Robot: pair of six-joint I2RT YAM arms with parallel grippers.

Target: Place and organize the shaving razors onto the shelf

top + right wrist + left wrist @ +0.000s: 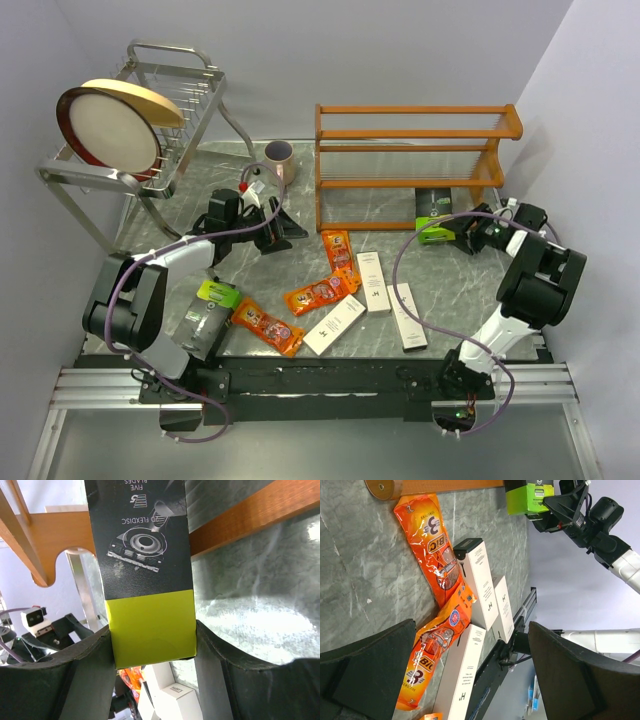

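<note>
1. The right end effector [152,647] is clamped on the lime end of the green-black pack [145,575] at the lower right end of the shelf [420,112]. I cannot tell whether the pack already rests on the bottom tier.
2. The pack should probably go in square to the shelf's rails and tight against its right upright. That leaves room further left on the shelf for a row.
3. Let go only once the slats carry the pack, then back straight out from the shelf so the fingers don't drag it.
4. The left end effector [475,670] hangs with jaws wide apart and empty, in front of the shelf's left end. Orange packets [325,290] and white boxes [373,282] lie on the desk [460,290] in front of the shelf.
</note>
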